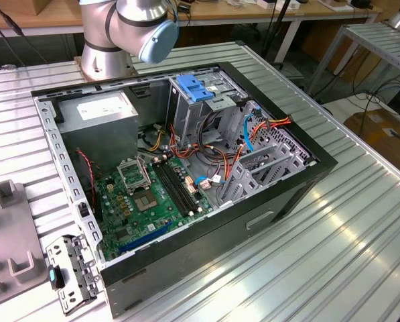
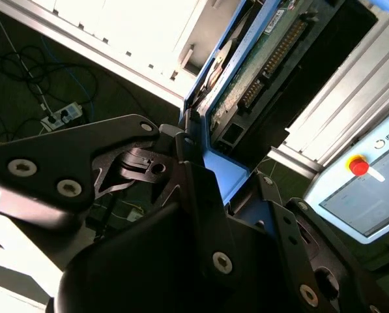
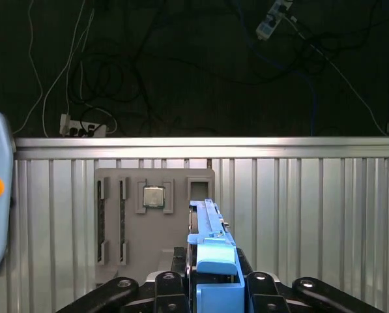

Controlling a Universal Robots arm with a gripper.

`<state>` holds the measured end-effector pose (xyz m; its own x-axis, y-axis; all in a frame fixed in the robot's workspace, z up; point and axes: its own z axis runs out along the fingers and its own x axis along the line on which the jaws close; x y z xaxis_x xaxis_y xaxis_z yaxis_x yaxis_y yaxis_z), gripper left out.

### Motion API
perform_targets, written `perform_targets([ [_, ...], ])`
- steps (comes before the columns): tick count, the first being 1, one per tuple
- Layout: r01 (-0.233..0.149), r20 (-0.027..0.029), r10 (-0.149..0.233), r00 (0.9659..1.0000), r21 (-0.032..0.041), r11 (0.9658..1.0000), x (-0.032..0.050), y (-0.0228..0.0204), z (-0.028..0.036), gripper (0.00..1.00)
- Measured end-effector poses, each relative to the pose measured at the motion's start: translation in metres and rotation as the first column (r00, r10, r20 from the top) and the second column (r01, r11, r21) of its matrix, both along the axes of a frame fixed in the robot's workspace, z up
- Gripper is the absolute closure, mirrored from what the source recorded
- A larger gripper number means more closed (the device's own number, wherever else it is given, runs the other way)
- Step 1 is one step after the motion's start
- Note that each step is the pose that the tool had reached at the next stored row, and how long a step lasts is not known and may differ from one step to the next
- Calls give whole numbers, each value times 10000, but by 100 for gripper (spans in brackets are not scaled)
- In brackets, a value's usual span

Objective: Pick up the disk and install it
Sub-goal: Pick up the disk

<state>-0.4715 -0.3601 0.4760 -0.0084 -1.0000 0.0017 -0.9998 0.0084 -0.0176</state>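
Second wrist view: noted gripper point(image 2: 225, 176) clenched on the disk point(image 2: 253, 78), blue rail between the fingers, circuit-board face and connector pins outward. In first wrist view, held edge-on above grey fixture plate point(image 3: 152, 222). Judged mid-carry. Best done with grip kept firm, disk square, rails lined up with the drive cage point(image 1: 210, 114) below the blue latch point(image 1: 196, 90), clear of orange cables point(image 1: 216, 157). Writing: white sticker point(image 1: 99, 107) on grey box, print too small to tell.

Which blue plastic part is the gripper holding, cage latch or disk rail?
The disk rail, clamped in the gripper in the second wrist view; the latch sits atop the cage.
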Motion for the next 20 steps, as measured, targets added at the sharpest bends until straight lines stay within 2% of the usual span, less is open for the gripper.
perform_targets([
  [16, 0, -3, 0, 10000, 0, 10000, 4, 0, 38, 63],
  [20, -1, -4, 1, 10000, 0, 10000, 4, 0, 129, 63],
])
